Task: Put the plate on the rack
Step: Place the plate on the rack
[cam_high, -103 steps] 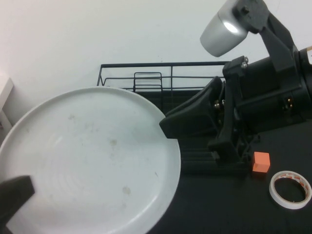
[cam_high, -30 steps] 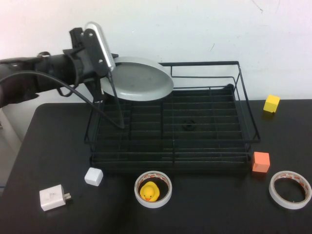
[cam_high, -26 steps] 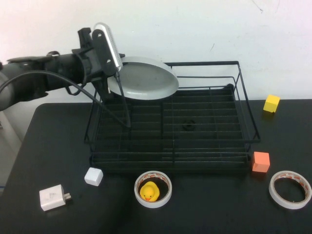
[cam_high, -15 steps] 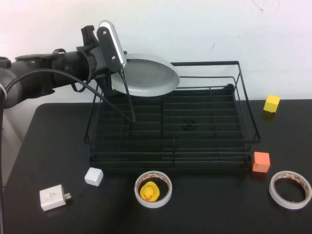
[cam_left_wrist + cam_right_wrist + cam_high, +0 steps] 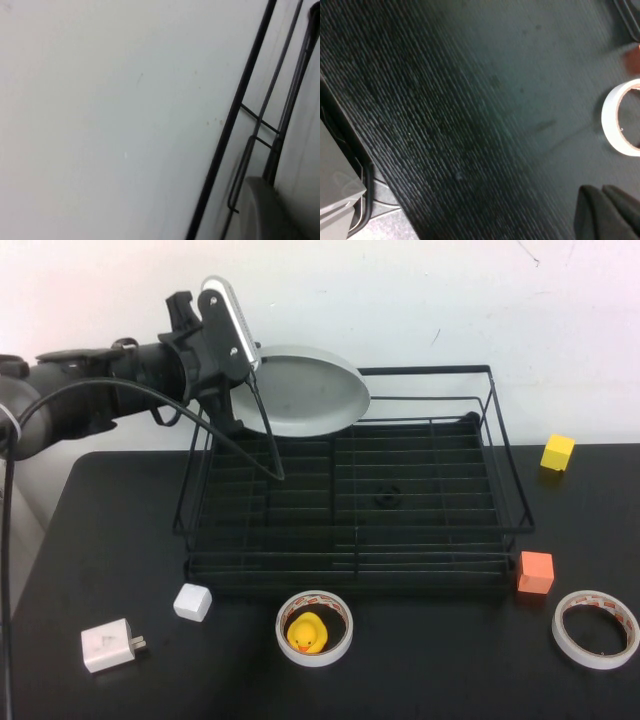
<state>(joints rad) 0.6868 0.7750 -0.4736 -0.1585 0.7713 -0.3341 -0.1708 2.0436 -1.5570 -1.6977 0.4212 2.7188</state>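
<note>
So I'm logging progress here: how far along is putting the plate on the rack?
Done: the plate is lifted and carried over the rack's far left corner. In hand: the left gripper holds it by its edge, above the rails. Left: lowering it in and releasing. The right gripper is shut, parked over the table near a tape roll.

I saw the plate (image 5: 305,392) as smooth, pale grey and faintly glossy. The rack (image 5: 420,502) looked like thin black coated wire. The table (image 5: 440,670) was matt black, its surface finely ribbed in my right wrist view.
</note>
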